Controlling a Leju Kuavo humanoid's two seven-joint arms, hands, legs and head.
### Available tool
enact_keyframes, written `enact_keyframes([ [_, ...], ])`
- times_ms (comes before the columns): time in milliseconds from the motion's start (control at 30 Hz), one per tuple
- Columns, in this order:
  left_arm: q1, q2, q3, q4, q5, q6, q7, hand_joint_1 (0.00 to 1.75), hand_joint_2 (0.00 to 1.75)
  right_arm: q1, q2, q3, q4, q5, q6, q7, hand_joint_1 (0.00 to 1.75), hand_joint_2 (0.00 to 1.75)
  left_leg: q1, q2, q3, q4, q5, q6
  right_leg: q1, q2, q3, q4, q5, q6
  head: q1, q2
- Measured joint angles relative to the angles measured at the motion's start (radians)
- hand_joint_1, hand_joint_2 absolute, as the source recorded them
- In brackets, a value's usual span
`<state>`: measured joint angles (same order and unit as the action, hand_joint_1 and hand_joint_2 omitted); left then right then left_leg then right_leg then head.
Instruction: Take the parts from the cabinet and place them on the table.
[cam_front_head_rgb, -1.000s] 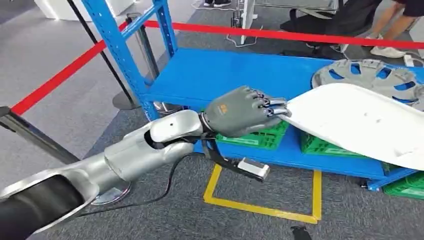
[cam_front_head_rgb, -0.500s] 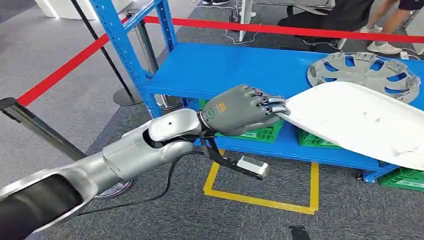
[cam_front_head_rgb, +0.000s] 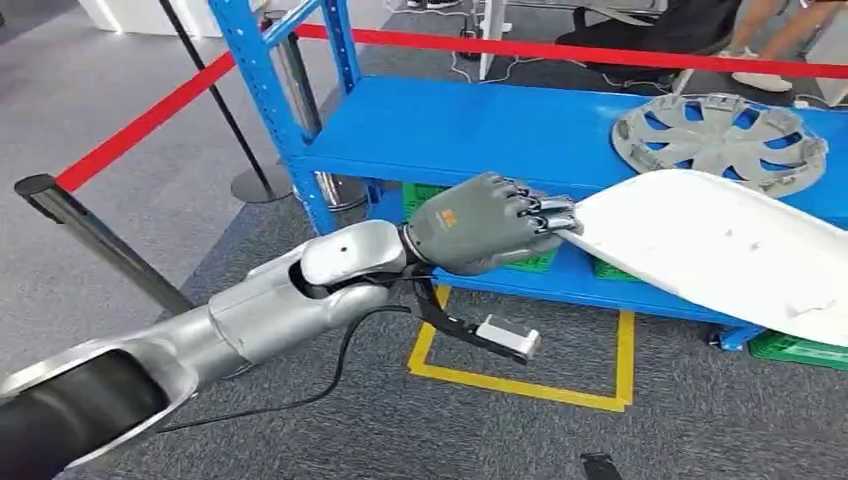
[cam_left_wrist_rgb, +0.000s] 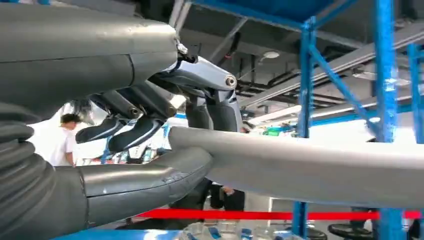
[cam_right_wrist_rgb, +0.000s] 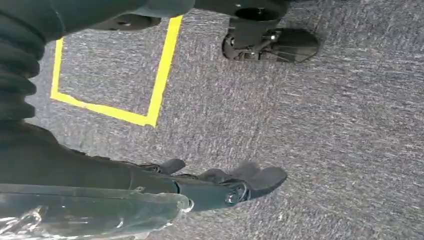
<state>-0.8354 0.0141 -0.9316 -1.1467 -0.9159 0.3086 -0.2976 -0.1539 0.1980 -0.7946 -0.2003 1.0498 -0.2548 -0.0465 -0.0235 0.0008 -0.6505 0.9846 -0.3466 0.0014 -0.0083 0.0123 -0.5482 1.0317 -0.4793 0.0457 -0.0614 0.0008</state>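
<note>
The left hand (cam_front_head_rgb: 480, 222) gripped the white panel's (cam_front_head_rgb: 720, 245) near edge, fingers above, thumb below. The panel stretched away over the blue shelf (cam_front_head_rgb: 470, 130).

Hubcap (cam_front_head_rgb: 720, 137) on shelf (cam_front_head_rgb: 470, 130); crates (cam_front_head_rgb: 520, 262) beneath; panel (cam_front_head_rgb: 720, 245) in front.
</note>
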Motion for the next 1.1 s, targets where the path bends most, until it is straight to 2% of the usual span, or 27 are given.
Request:
enact_keyframes([
  [33, 0.000, 0.000, 0.000, 0.000, 0.000, 0.000, 0.000, 1.75, 1.75, 0.001, 0.000, 0.000, 0.000, 0.000, 0.000, 0.000, 0.00, 1.75, 0.001, 0.000, -0.003, -0.001, 0.005, -0.003, 0.001, 0.000, -0.005, 0.003, 0.004, -0.007, 0.000, 0.000],
  [67, 0.000, 0.001, 0.000, 0.000, -0.002, 0.000, 0.000, 1.75, 1.75, 0.002, 0.001, 0.000, 0.000, 0.000, 0.000, 0.001, 0.00, 1.75, 0.001, -0.001, -0.009, 0.001, 0.002, -0.007, -0.005, -0.001, -0.011, 0.000, 0.012, -0.019, 0.002, 0.000],
  [100, 0.000, 0.001, 0.000, 0.000, -0.002, 0.000, 0.000, 1.75, 1.75, 0.001, 0.000, 0.000, 0.000, -0.001, 0.000, 0.002, 0.00, 1.75, 0.002, -0.002, -0.020, 0.023, -0.032, -0.016, -0.005, -0.002, -0.019, 0.000, 0.020, -0.030, -0.002, 0.000],
  [133, -0.001, 0.002, 0.000, 0.000, -0.002, 0.000, 0.000, 1.75, 1.75, -0.001, 0.000, 0.000, 0.000, -0.001, 0.000, 0.002, 0.00, 1.75, 0.005, -0.002, -0.042, 0.081, -0.086, -0.023, -0.005, -0.002, -0.029, 0.000, 0.029, -0.037, -0.004, 0.000],
  [200, 0.000, 0.002, 0.000, 0.000, -0.002, 0.000, 0.000, 1.75, 1.75, 0.000, 0.000, 0.000, 0.000, -0.001, -0.001, 0.002, 0.00, 1.75, 0.009, -0.002, -0.100, 0.249, -0.181, -0.031, -0.004, -0.002, -0.051, 0.000, 0.044, -0.040, -0.005, 0.000],
  [233, 0.002, 0.002, 0.000, 0.000, -0.002, 0.000, 0.000, 1.75, 1.75, 0.000, 0.000, 0.000, 0.000, -0.002, -0.002, 0.002, 0.00, 1.75, 0.010, -0.002, -0.119, 0.310, -0.204, -0.032, -0.003, -0.002, -0.061, 0.001, 0.052, -0.040, -0.005, 0.000],
  [267, 0.003, 0.003, 0.000, 0.000, -0.002, 0.000, 0.000, 1.75, 1.75, 0.001, -0.001, 0.000, 0.000, -0.002, -0.002, 0.002, 0.00, 1.75, 0.011, -0.002, -0.115, 0.327, -0.200, -0.031, -0.003, -0.002, -0.073, 0.001, 0.061, -0.039, -0.005, 0.000],
  [300, 0.003, 0.003, 0.000, 0.000, -0.003, 0.000, 0.000, 1.75, 1.75, 0.000, -0.001, 0.000, 0.000, -0.002, -0.002, 0.002, 0.00, 1.75, 0.011, -0.002, -0.089, 0.301, -0.176, -0.028, -0.002, -0.002, -0.084, 0.001, 0.069, -0.038, -0.006, 0.000],
  [367, 0.001, 0.003, 0.000, 0.000, -0.003, 0.000, 0.000, 1.75, 1.75, 0.000, -0.001, 0.000, 0.000, -0.002, -0.002, 0.002, 0.00, 1.75, 0.010, -0.002, 0.014, 0.159, -0.118, -0.016, -0.001, -0.001, -0.100, 0.001, 0.085, -0.035, -0.006, 0.000],
  [400, -0.002, 0.002, 0.000, 0.000, -0.003, 0.000, 0.000, 1.75, 1.75, -0.001, -0.001, 0.000, 0.000, -0.002, -0.003, 0.002, 0.00, 1.75, 0.009, -0.003, 0.076, 0.079, -0.112, -0.008, -0.001, 0.000, -0.103, 0.001, 0.091, -0.033, -0.006, 0.000],
  [433, -0.006, 0.000, 0.000, -0.001, -0.003, 0.000, 0.000, 1.75, 1.75, -0.001, -0.001, 0.000, 0.000, -0.002, -0.003, 0.002, 0.00, 1.75, 0.004, -0.004, 0.120, 0.016, -0.125, -0.002, 0.003, 0.001, -0.111, 0.001, 0.095, -0.029, -0.005, 0.000],
  [500, -0.008, 0.000, 0.000, -0.002, -0.003, 0.000, 0.000, 1.75, 1.75, -0.002, -0.001, 0.000, 0.000, -0.002, -0.003, 0.002, 0.00, 1.75, -0.001, -0.004, 0.114, 0.000, -0.121, -0.001, -0.004, 0.000, -0.116, -0.005, 0.114, -0.015, -0.007, 0.000],
  [567, -0.007, 0.000, 0.000, -0.002, -0.003, -0.001, 0.000, 1.75, 1.75, 0.003, -0.001, 0.000, 0.000, -0.002, -0.002, 0.002, 0.00, 1.75, -0.001, -0.003, 0.108, -0.013, -0.102, 0.010, -0.005, 0.000, -0.121, -0.013, 0.128, 0.000, -0.007, 0.000],
  [600, -0.007, -0.001, 0.000, -0.002, -0.003, -0.001, 0.000, 1.75, 1.75, 0.004, -0.001, 0.000, 0.000, -0.002, -0.002, 0.002, 0.00, 1.75, 0.003, 0.000, 0.105, -0.016, -0.092, 0.013, -0.006, -0.001, -0.132, -0.001, 0.105, 0.002, -0.006, 0.000],
  [633, -0.008, -0.002, 0.000, -0.002, -0.003, -0.002, 0.000, 1.75, 1.75, 0.005, -0.001, 0.000, 0.000, -0.002, -0.003, 0.002, 0.00, 1.75, 0.004, 0.001, 0.097, -0.017, -0.086, 0.022, -0.005, -0.003, -0.146, 0.043, 0.059, 0.004, -0.003, 0.000],
  [700, -0.006, -0.003, -0.002, -0.002, -0.003, -0.003, 0.000, 1.75, 1.75, 0.003, -0.001, 0.000, 0.000, -0.002, -0.003, 0.002, 0.00, 1.75, 0.004, 0.001, 0.078, -0.016, -0.070, 0.026, -0.005, -0.004, -0.199, 0.211, -0.045, 0.012, 0.000, 0.000],
  [733, -0.004, -0.002, -0.003, -0.002, -0.005, -0.004, 0.000, 1.75, 1.75, 0.004, -0.001, 0.000, 0.000, -0.002, -0.003, 0.002, 0.00, 1.75, 0.003, 0.002, 0.068, -0.016, -0.062, 0.025, -0.004, -0.004, -0.216, 0.276, -0.072, 0.015, 0.002, 0.000],
  [767, -0.001, -0.002, -0.003, -0.002, -0.005, -0.005, 0.000, 1.75, 1.75, 0.004, -0.002, 0.000, 0.000, -0.002, -0.003, 0.002, 0.00, 1.75, 0.003, 0.002, 0.058, -0.016, -0.054, 0.025, -0.004, -0.004, -0.216, 0.302, -0.072, 0.016, 0.002, 0.000],
  [800, 0.000, -0.002, -0.003, -0.002, -0.005, -0.006, 0.000, 1.75, 1.75, 0.004, -0.002, 0.000, 0.000, -0.002, -0.003, 0.002, 0.00, 1.75, 0.004, 0.002, 0.047, -0.015, -0.046, 0.023, -0.004, -0.004, -0.192, 0.284, -0.051, 0.017, 0.002, 0.000],
  [833, 0.000, -0.002, -0.003, -0.002, -0.005, -0.006, 0.000, 1.75, 1.75, 0.004, -0.002, 0.000, 0.000, -0.002, -0.003, 0.002, 0.00, 1.75, 0.004, 0.002, 0.037, -0.015, -0.038, 0.021, -0.005, -0.005, -0.147, 0.224, -0.018, 0.017, 0.002, 0.000],
  [867, 0.000, -0.002, -0.003, -0.002, -0.005, -0.006, 0.000, 1.75, 1.75, 0.002, -0.003, 0.000, 0.000, -0.002, -0.003, 0.002, 0.00, 1.75, 0.006, 0.001, 0.029, -0.013, -0.031, 0.016, -0.006, -0.007, -0.083, 0.131, 0.012, 0.018, 0.002, 0.000],
  [900, -0.001, -0.002, -0.003, -0.002, -0.005, -0.007, 0.000, 1.75, 1.75, 0.001, -0.003, 0.000, 0.000, -0.002, -0.003, 0.002, 0.00, 1.75, 0.007, 0.001, 0.023, -0.009, -0.026, 0.011, -0.007, -0.010, -0.017, 0.035, 0.016, 0.022, 0.002, 0.000],
  [933, -0.002, -0.002, -0.002, -0.002, -0.005, -0.007, 0.000, 1.75, 1.75, -0.003, -0.002, 0.000, 0.000, -0.002, -0.002, 0.001, 0.00, 1.75, 0.001, 0.000, 0.014, -0.006, -0.021, 0.006, -0.002, -0.010, 0.018, -0.014, -0.010, 0.021, 0.003, 0.000],
  [967, -0.001, -0.002, -0.002, -0.002, -0.005, -0.008, 0.000, 1.75, 1.75, -0.002, -0.002, 0.001, 0.000, -0.002, -0.003, 0.000, 0.00, 1.75, 0.000, 0.000, 0.014, -0.004, -0.016, 0.002, -0.002, -0.002, 0.004, -0.004, 0.005, 0.002, 0.000, 0.000],
  [1033, -0.003, -0.002, -0.002, -0.002, -0.005, -0.008, 0.000, 1.75, 1.75, -0.002, -0.003, 0.000, 0.000, -0.002, -0.003, 0.001, 0.00, 1.75, 0.002, 0.000, 0.009, -0.001, -0.004, -0.003, 0.000, 0.000, -0.003, -0.003, 0.006, -0.008, 0.000, 0.000],
  [1067, -0.003, -0.001, -0.002, -0.002, -0.005, -0.008, 0.000, 1.75, 1.75, 0.000, -0.003, 0.001, 0.000, -0.002, -0.003, 0.001, 0.00, 1.75, 0.002, 0.000, 0.005, 0.000, 0.001, -0.008, -0.004, -0.001, -0.010, -0.005, 0.014, -0.018, -0.001, 0.000],
  [1100, -0.004, 0.000, -0.001, -0.002, -0.005, -0.008, 0.000, 1.75, 1.75, -0.002, -0.002, 0.001, 0.000, -0.002, -0.003, 0.001, 0.00, 1.75, 0.003, -0.002, -0.002, 0.007, -0.016, -0.015, -0.006, -0.002, -0.015, -0.006, 0.022, -0.026, 0.000, 0.000],
])
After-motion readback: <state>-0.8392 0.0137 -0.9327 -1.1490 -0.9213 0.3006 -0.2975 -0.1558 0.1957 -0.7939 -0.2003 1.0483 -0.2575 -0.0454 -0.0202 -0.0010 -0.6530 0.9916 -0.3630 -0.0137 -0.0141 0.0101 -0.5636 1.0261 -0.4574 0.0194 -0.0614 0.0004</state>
